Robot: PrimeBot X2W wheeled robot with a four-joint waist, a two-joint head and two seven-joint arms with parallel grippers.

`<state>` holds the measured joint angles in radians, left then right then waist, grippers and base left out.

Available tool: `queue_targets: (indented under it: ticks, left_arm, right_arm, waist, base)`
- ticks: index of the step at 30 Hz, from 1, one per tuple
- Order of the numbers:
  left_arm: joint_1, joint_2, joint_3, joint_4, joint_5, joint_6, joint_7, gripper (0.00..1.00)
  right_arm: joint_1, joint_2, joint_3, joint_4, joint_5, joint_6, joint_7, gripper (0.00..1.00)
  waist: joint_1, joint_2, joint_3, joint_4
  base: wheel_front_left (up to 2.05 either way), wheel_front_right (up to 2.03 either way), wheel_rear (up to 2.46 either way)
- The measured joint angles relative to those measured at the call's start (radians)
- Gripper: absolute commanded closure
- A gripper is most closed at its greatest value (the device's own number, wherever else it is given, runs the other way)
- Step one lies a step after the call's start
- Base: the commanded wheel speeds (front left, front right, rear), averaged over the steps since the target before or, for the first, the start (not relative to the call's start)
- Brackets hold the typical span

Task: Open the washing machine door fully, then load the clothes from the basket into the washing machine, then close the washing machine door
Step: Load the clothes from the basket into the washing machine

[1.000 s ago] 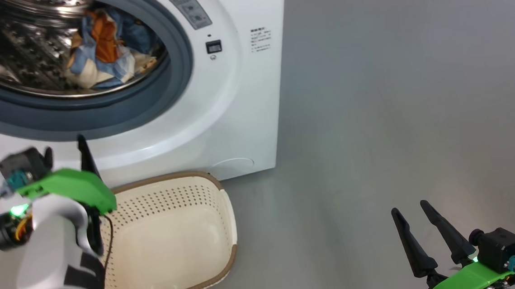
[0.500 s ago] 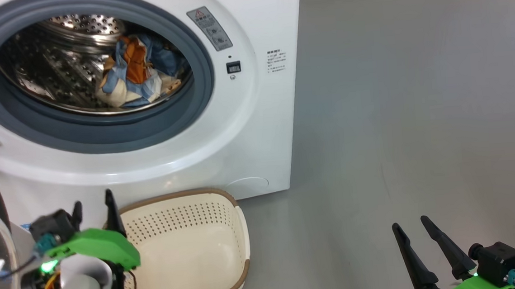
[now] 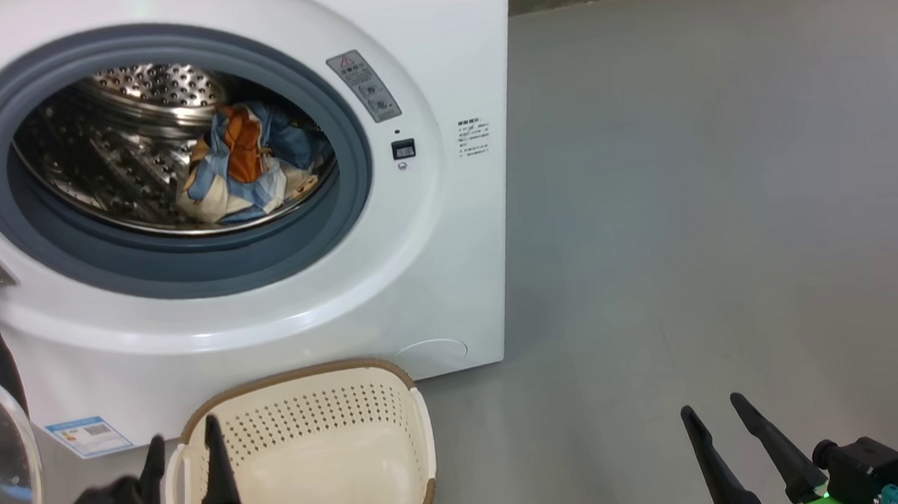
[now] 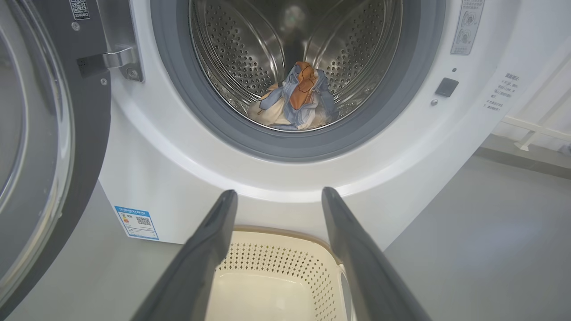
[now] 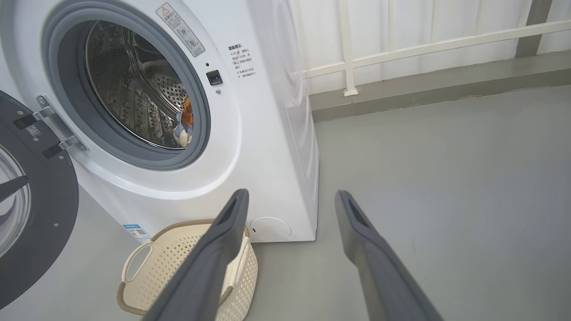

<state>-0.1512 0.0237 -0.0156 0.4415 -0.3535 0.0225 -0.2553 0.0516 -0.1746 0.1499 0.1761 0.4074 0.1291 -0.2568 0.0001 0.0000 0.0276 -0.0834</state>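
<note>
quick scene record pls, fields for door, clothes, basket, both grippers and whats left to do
door: open, swung out to the left of the washer
clothes: bundled in the drum
basket: empty, on the floor in front of the washer
left gripper: open, empty, by the basket
right gripper: open, empty, over bare floor
left to do: close the door

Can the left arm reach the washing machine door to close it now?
Probably yes: the washing machine door stands open just beside the left gripper, jaws open and empty near the basket, nothing between them.
</note>
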Motion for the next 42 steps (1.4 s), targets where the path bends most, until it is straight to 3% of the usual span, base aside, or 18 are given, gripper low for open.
queue_targets:
  ticks: [20, 42]
  left_arm:
    - [0.234, 0.014, 0.007, -0.211, -0.030, 0.026, 0.000, 0.00]
    - [0.280, 0.015, 0.021, -0.241, -0.030, 0.026, 0.000, 0.00]
  right_arm:
    - [0.013, -0.024, 0.031, 0.013, -0.001, 0.000, 0.000, 0.00]
    - [0.015, -0.026, 0.044, 0.022, -0.001, 0.000, 0.000, 0.00]
  waist:
    - [0.0000, 0.0000, -0.082, 0.021]
    - [0.0000, 0.0000, -0.108, 0.029]
  base:
    - [0.00, 0.00, 0.00]
    - [0.00, 0.00, 0.00]
